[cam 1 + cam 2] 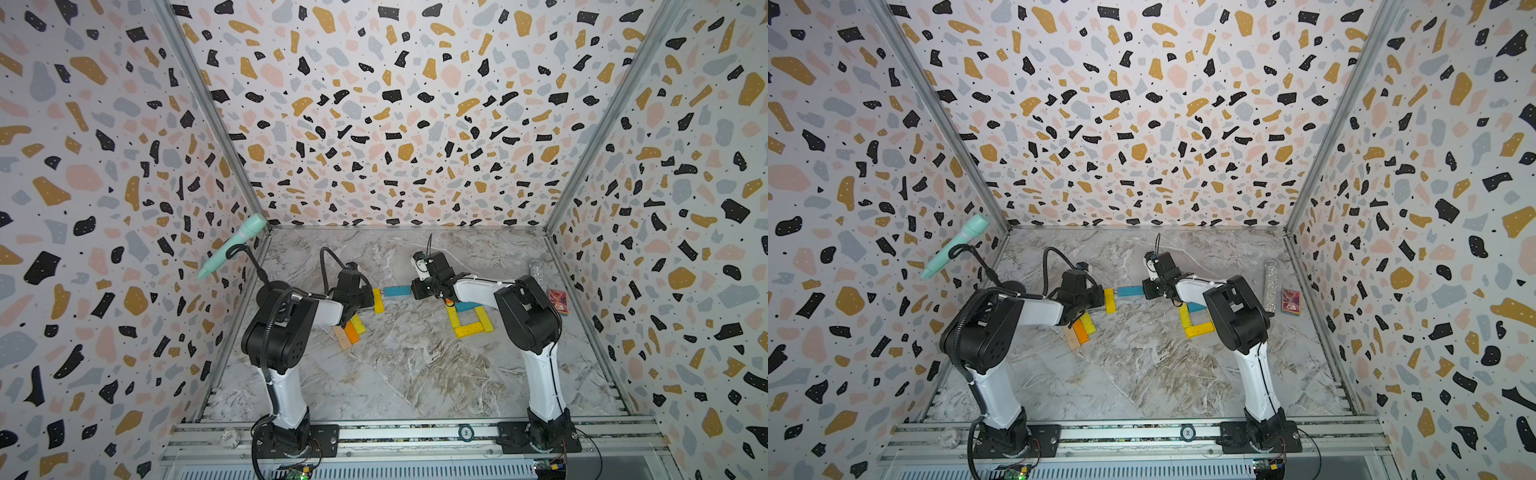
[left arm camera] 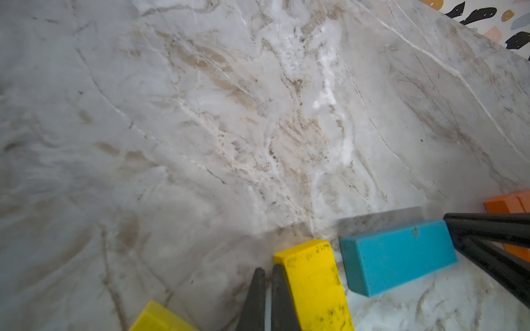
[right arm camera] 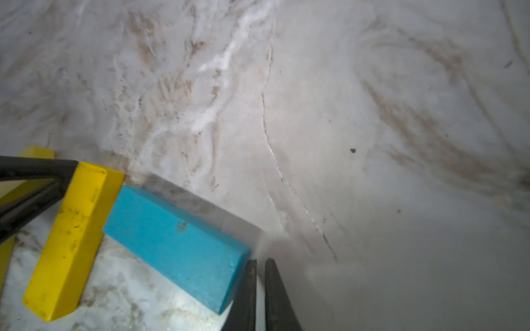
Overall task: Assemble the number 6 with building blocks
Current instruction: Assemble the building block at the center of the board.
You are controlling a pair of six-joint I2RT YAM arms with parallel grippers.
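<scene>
Presently both claws sit low at the middle of the marble table [image 1: 415,374], facing each other across two building blocks. The left claw [image 2: 268,269] is fully closed with nothing between its fingers. The outer face of one finger [image 2: 282,298] lies against the left side of the yellow plank [image 2: 312,286]. The right claw [image 3: 261,260] is closed down to a thin slit and grips nothing. One finger [image 3: 246,295] touches the right end of the blue plank [image 3: 175,243]. In both top views the blue plank [image 1: 397,291] lies flat, running left to right between the claws. Its left end meets the side of the yellow plank [image 1: 378,301], which runs near to far. The right wrist view shows the two planks in contact, while the left wrist view suggests a hairline gap. To the right, partly under the right arm, a square loop [image 1: 471,331] of yellow planks lies flat, closed on its far side by a second blue piece [image 1: 469,307]. Just beside the left arm, three spare planks [image 1: 351,331], pale, orange and yellow, lie side by side. A glittery tube [image 1: 1271,286] and a small red box [image 1: 1291,301] lie by the right wall, well apart from the blocks.
</scene>
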